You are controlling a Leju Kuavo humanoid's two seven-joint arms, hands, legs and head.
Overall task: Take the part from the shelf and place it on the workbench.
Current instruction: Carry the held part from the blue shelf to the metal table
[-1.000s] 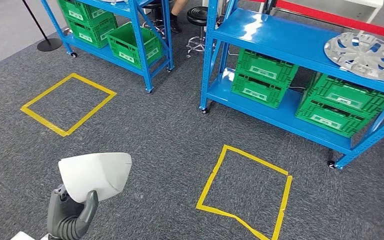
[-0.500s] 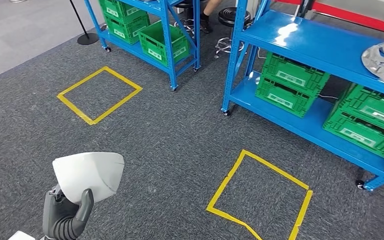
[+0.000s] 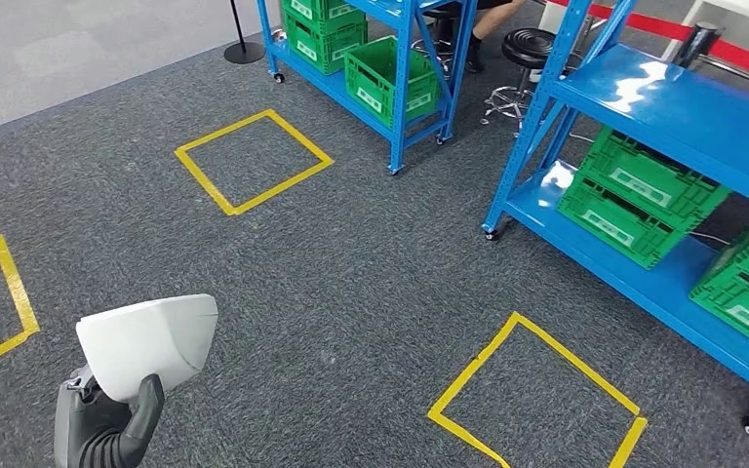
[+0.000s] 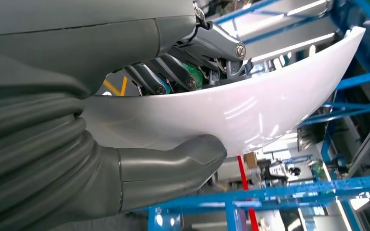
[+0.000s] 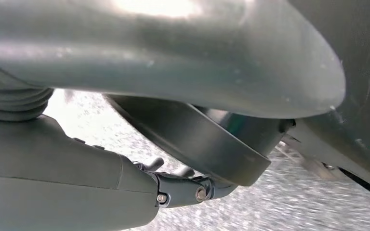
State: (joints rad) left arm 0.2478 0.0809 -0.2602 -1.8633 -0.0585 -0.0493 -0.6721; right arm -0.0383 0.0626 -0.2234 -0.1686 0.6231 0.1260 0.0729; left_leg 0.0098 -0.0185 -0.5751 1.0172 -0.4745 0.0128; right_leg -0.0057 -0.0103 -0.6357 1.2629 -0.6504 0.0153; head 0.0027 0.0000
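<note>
The part [image 3: 146, 341] is a smooth white curved shell, low on the left in the head view. My left hand [image 3: 102, 434] grips it from below, thumb up against its face. In the left wrist view the part [image 4: 250, 110] sits between my thumb [image 4: 173, 163] and the dark fingers [image 4: 173, 72] behind it. In the right wrist view my right hand [image 5: 173, 190] hangs over grey carpet, and how its fingers lie is unclear. A blue shelf [image 3: 683, 107] stands at the right.
Green crates [image 3: 639, 195] sit on the near shelf's lower level. A second blue shelf [image 3: 400, 88] with green crates [image 3: 390, 73] stands further back. Yellow tape squares [image 3: 254, 161] [image 3: 536, 400] mark the grey carpet. A black stool [image 3: 532, 44] and a person's leg [image 3: 492, 19] are behind.
The camera has turned left, so shelves and tape squares slid right and the silver wheel cover left the picture. A third tape mark came in at left. The left hand still holds the part.
</note>
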